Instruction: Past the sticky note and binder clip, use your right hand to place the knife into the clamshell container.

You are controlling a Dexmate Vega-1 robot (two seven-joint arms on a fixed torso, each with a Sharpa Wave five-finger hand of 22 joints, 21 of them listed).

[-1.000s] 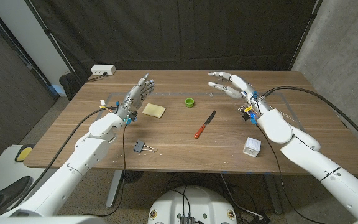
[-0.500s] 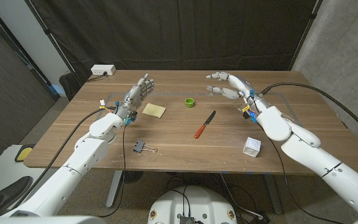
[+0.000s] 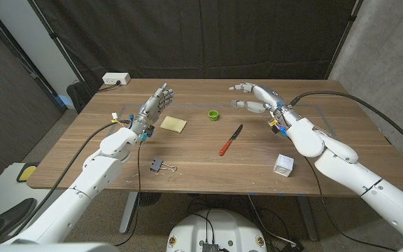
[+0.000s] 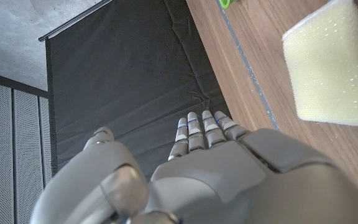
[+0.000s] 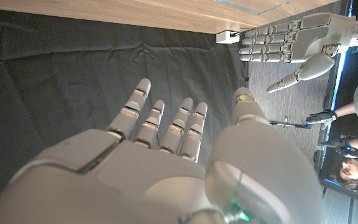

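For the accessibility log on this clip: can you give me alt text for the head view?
A red-handled knife lies untouched mid-table while the right hand hovers open beyond it and the left hand stands open beside a yellow sticky note. Also on the wooden table: a binder clip, small green cup, white cube.

A wooden table [image 3: 208,164] carries a small green cup near its centre, a small white cube [image 3: 283,164] toward the right front, and a white power strip [image 3: 116,79] at the far left corner. A black curtain [image 3: 208,35] hangs behind the table.
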